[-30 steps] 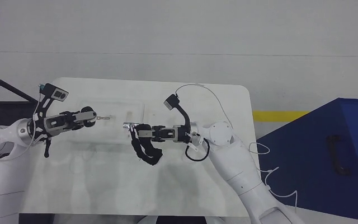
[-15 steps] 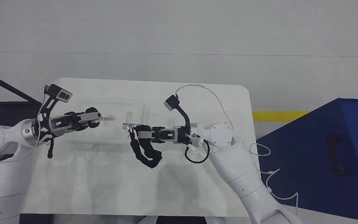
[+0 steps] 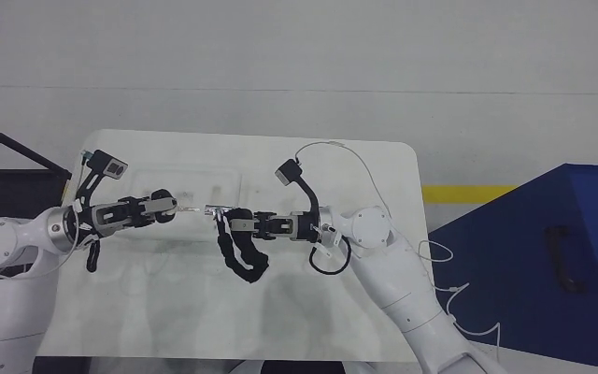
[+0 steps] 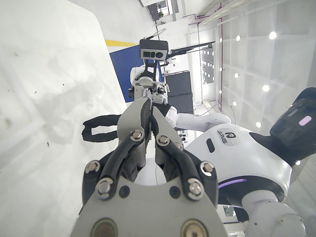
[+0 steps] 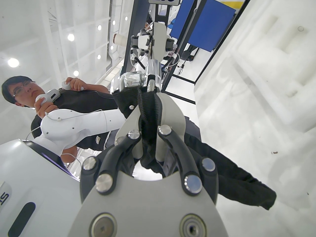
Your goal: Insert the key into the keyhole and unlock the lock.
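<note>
Key (image 3: 189, 209), pinched in the clenched left hand (image 3: 174, 208), points toward 3 o'clock in the top view, its tip at or just short of the chrome lock (image 3: 218, 211); whether it has entered the keyhole cannot be told. Right hand (image 3: 231, 218) is clamped on the black cable (image 3: 245, 266) just behind the lock body and presents the lock toward 9 o'clock, over the desk (image 3: 318, 309); the cable's loop trails toward 5 o'clock. Step in hand, as judged: the insertion itself, with alignment nearly made. The next move likely calls for a short straight push along the 9-to-3 line, blade matched to the slot, then a twist of the left wrist while the right hand braces the lock. Both forearms lie roughly level, hands facing each other
</note>
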Robot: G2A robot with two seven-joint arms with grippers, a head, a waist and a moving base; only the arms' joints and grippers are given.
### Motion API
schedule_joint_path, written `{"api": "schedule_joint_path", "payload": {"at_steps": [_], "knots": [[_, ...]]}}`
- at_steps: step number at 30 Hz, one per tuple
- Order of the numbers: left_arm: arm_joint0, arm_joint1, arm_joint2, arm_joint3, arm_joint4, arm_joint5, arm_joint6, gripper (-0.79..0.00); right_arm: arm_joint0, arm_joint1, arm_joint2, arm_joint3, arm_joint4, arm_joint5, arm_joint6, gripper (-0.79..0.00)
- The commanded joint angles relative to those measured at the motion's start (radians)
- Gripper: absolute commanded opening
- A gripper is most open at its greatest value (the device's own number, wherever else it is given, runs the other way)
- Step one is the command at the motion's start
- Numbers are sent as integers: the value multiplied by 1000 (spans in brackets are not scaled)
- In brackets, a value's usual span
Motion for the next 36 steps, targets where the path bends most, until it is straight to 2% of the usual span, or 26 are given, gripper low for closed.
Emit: {"api": "schedule_joint_path", "payload": {"at_steps": [1,36], "knots": [[-1,1,3,-1,2,2,2,-785,3,1,-4,2,4,0,-3,-785],[24,17,24,-27,1,-11,42,-785,10,31,-37,-12,10,-11,-25,-785]]}}
